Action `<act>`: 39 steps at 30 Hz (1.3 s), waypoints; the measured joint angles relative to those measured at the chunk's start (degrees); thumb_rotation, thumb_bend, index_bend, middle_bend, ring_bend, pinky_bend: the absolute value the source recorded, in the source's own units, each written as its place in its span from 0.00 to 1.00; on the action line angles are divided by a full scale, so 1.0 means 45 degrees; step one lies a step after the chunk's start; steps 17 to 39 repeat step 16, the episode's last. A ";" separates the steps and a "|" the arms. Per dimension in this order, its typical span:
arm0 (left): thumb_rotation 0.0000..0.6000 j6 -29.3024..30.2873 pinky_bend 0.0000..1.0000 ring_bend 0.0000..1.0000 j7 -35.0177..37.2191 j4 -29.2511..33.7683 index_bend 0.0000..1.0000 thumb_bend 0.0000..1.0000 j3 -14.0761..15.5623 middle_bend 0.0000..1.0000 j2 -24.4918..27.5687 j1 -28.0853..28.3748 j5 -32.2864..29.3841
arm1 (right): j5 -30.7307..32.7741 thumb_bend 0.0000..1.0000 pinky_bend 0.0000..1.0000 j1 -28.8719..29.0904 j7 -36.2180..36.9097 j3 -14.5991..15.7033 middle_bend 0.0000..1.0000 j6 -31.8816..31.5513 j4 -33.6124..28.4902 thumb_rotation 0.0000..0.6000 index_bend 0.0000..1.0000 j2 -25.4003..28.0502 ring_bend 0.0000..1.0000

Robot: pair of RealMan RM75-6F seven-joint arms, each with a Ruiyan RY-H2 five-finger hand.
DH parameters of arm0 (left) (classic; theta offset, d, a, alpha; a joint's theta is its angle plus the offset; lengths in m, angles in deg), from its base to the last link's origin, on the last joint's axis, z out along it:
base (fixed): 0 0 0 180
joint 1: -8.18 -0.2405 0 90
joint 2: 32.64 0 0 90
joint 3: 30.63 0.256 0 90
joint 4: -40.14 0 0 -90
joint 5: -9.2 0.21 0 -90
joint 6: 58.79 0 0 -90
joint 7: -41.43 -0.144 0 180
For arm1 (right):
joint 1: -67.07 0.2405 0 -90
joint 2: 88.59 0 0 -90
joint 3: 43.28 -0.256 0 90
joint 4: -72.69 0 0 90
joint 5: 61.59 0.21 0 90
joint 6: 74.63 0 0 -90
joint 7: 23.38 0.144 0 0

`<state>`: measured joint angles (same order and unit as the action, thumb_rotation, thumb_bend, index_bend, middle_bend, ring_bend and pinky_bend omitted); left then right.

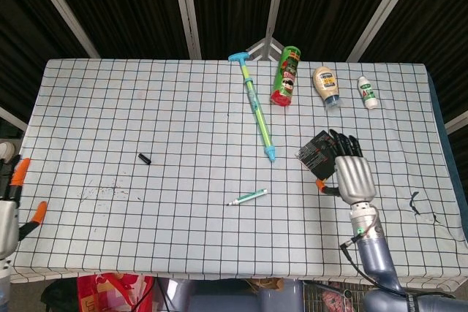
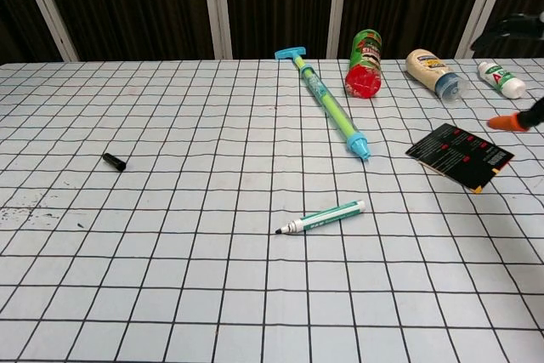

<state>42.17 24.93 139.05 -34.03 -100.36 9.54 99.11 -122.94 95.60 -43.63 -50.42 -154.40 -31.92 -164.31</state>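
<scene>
Checked table [image 1: 146,107] with 2 hands held clear of the work. The right hand [image 1: 352,173] hovers palm down, fingers spread and holding nothing, its fingertips over the near edge of the black card [image 2: 460,155]. The left hand [image 1: 9,213] shows only at the table's left edge; its visible fingers are apart and carry nothing.

The uncapped marker [image 1: 246,196] lies free on the cloth near the table's middle. Its black cap [image 1: 144,158] lies well apart to the left. Judged from this, the step in hand is moving the hands clear with everything set down. Any recapping would call for 1 hand on each piece.

Behind the marker lies the long pump squirter [image 1: 256,107]. There are 3 containers at the far edge, all on their sides and closed: green can [image 1: 286,75], mayonnaise bottle [image 1: 327,87], small white bottle [image 1: 367,92]. Their contents cannot be seen.
</scene>
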 measured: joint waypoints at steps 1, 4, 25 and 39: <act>1.00 0.0084 0.06 0.00 0.0220 0.0003 0.07 0.41 0.0008 0.02 0.0213 -0.0123 -0.0128 | -0.0251 0.22 0.00 -0.0193 0.0332 0.0143 0.06 -0.0069 0.0164 1.00 0.18 0.0163 0.06; 1.00 0.0245 0.06 0.00 0.1073 -0.0118 0.07 0.41 0.0023 0.01 0.0775 -0.0484 -0.0596 | -0.1082 0.22 0.00 -0.0843 0.1528 0.0628 0.06 -0.0246 0.0924 1.00 0.18 0.0846 0.06; 1.00 -0.0858 0.06 0.00 0.3628 -0.1673 0.06 0.41 -0.0303 0.04 0.1128 -0.0902 -0.2348 | -0.3442 0.22 0.00 -0.2961 0.4758 0.1642 0.06 -0.1359 0.3368 1.00 0.18 0.2389 0.06; 1.00 -0.0858 0.06 0.00 0.3628 -0.1673 0.06 0.41 -0.0303 0.04 0.1128 -0.0902 -0.2348 | -0.3442 0.22 0.00 -0.2961 0.4758 0.1642 0.06 -0.1359 0.3368 1.00 0.18 0.2389 0.06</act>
